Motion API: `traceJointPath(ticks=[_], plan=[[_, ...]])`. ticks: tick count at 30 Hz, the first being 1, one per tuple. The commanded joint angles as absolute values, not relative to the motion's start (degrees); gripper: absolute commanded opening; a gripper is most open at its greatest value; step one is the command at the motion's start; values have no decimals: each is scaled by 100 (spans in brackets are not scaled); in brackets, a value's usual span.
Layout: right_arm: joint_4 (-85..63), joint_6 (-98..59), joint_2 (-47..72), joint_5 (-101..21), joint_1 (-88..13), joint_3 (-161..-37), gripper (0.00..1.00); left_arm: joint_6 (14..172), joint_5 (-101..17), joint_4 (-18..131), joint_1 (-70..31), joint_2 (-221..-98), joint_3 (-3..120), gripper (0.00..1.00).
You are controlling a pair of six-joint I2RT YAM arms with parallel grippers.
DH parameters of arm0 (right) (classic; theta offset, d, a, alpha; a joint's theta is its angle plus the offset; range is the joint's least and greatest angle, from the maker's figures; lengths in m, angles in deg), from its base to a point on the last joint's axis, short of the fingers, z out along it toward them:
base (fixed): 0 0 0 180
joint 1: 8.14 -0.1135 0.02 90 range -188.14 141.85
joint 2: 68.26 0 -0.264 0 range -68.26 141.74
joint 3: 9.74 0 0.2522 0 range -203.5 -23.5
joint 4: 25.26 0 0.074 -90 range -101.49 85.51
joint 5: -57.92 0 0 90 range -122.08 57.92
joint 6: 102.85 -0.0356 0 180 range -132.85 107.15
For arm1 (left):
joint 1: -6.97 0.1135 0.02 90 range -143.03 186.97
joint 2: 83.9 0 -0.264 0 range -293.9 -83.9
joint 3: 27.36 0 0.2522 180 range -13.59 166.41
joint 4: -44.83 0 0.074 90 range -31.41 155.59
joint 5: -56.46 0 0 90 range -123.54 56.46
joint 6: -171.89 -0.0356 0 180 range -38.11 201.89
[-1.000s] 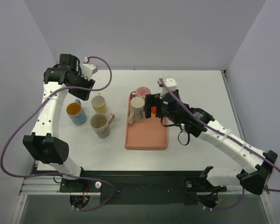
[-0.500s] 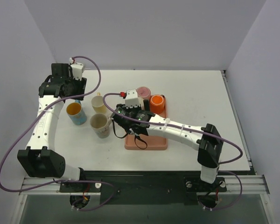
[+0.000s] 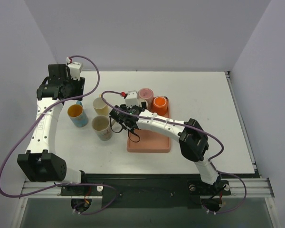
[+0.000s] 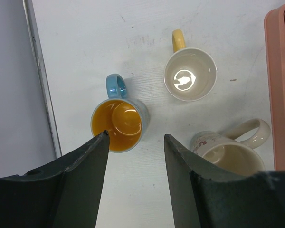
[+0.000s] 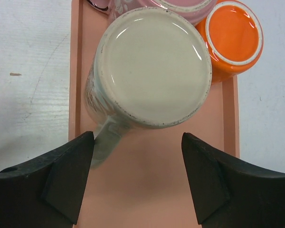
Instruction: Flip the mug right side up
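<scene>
Swung left since a second ago, the right tool (image 3: 119, 119) now hangs over the tray's (image 3: 152, 145) left edge on the bench (image 3: 204, 95). Left wrist: left tool (image 4: 135, 137) jaws apart above a blue mug (image 4: 118, 124). Right wrist: jaws apart, gripping nothing; the cream mug (image 5: 152, 66) stands upside down on the tray, touching an orange mug (image 5: 233, 38)

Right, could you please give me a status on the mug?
Left hand open, empty. Right hand open over the upside-down cream ceramic mug on the salmon plastic tray, no grip. Orange mug and pink mug crowd its far side.
</scene>
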State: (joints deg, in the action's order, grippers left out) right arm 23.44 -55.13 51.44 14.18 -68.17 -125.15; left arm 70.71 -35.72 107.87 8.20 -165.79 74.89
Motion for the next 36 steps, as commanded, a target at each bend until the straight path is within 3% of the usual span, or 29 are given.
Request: traceJointPath(ticks=[1,5,8,13,15,18,22,25,30,36], plan=[[2806,-5776,5197,1258,-6747,-12765,68,7064,-3697,10508,855,-16449,7518,60],[2841,-5873,5408,1204,-6686,-12914,68,7055,-3732,10526,872,-16467,7518,60],[2911,-6109,5418,1082,-6545,-12661,55,7046,-3759,10535,881,-16467,7535,60],[2832,-6295,5242,844,-6317,-12080,51,6985,-3794,10579,890,-16485,7553,60],[2736,-6172,5128,879,-6343,-11983,37,6967,-3794,10579,890,-16493,7570,60],[2648,-6040,4874,871,-6343,-11878,0,6967,-3881,10614,890,-16529,7614,60],[2595,-5750,4409,564,-6299,-11755,0,6766,-4425,10780,881,-16502,7684,60],[2595,-5575,3829,142,-6194,-11579,0,6004,-5486,11026,846,-16388,7667,60],[2542,-5530,2739,-1814,-5501,-11535,0,4412,-6307,10827,547,-15853,7361,60],[2524,-5687,2000,-3128,-4947,-11833,0,3259,-6860,9686,-67,-15405,7070,60]])
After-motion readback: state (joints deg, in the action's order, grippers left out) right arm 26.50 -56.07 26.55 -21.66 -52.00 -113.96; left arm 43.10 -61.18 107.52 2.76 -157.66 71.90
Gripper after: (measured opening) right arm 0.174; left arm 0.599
